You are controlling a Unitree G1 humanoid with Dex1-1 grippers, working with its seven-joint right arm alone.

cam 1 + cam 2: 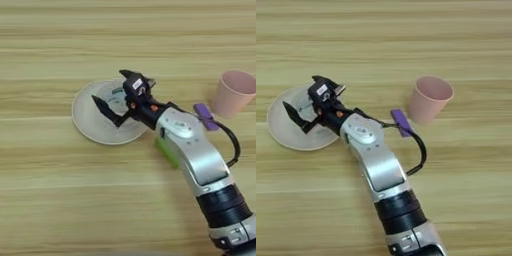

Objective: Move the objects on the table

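Roughly at the middle of the wooden bench [45, 165], the tool [112, 92] hangs over the round pale plate [85, 122], its two black fingers [102, 107] spread wide, one reaching down over the plate's middle and the other up by the far rim. Between those fingers sits the clear cup [116, 97] with green-white markings, resting on the plate; whether the fingers touch it cannot be told. The silver forearm [197, 155] runs in from the lower right and covers much of what lies near it: the small green block [165, 152] shows only as a strip along the forearm's left side, just beside the plate's near right rim, and in the right eye view it is hidden altogether. A small purple block [206, 116] lies flat behind the forearm, close to the pink cup [234, 92], which stands upright, well apart from the plate. Counted: one plate, two cups, two blocks.
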